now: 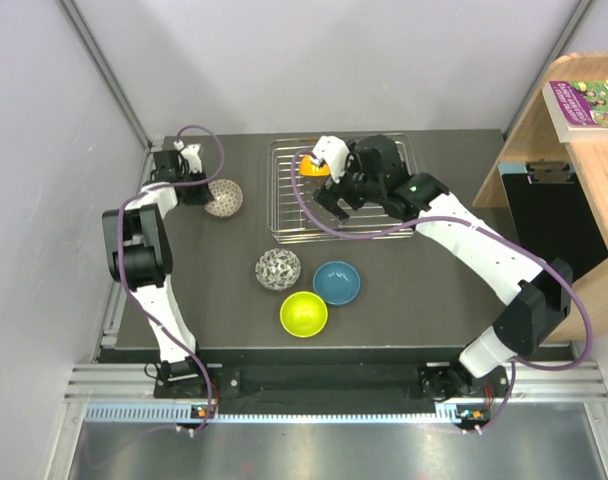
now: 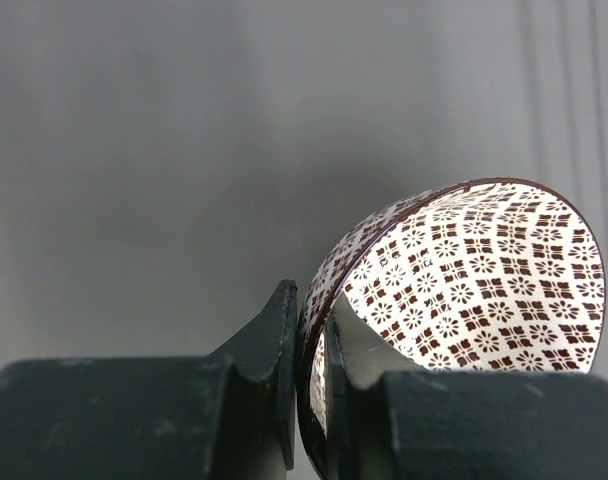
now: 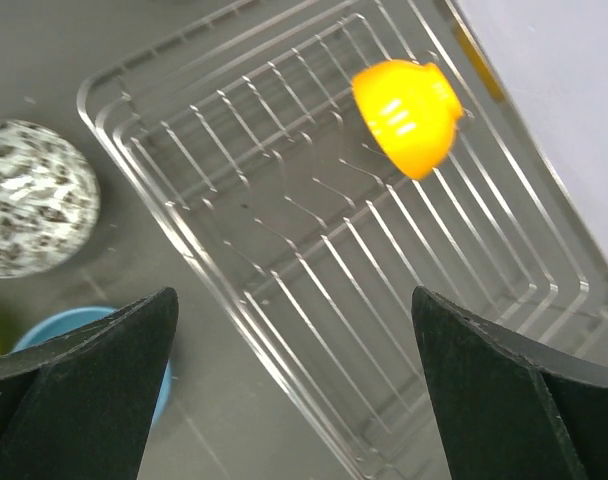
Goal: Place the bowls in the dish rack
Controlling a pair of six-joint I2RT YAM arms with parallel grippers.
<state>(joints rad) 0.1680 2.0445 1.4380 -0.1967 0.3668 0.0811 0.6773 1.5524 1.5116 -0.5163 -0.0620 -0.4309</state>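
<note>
while in end effector, patterned bowl

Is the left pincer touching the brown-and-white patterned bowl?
Touching. Left wrist view: the left pincer clamps the rim of the round brown-and-white patterned bowl, one finger each side, no gap.

No text, label or number is legible anywhere. A purple and green book lies on a wooden shelf. Its cover print is too small to read.
</note>
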